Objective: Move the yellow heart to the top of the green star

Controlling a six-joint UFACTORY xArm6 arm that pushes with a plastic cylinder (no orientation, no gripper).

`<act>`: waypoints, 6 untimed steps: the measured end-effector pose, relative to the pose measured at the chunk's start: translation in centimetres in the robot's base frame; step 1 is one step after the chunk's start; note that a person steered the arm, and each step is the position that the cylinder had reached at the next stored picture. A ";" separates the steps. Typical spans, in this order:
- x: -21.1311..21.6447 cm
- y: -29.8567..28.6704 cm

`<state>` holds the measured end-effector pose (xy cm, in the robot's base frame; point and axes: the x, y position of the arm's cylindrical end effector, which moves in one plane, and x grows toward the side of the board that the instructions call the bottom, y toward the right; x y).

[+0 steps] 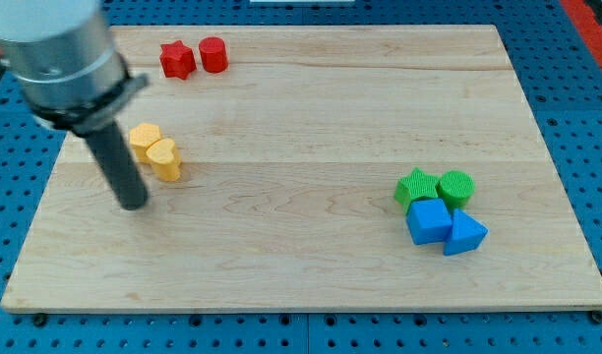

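Green cylinder (455, 186) touching green star (416, 186)

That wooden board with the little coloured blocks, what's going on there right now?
A robot arm with a straight dark rod is working on the wooden board. My tip sits near the view's left, just left of and slightly below two yellow blocks: the yellow heart block and another yellow block, which touch each other. The green star block is far off at the view's right, clustered with a green round block, a blue cube-like block and a blue triangular block. Two red blocks lie near the top.
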<state>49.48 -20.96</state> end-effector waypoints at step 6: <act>-3.4 26.2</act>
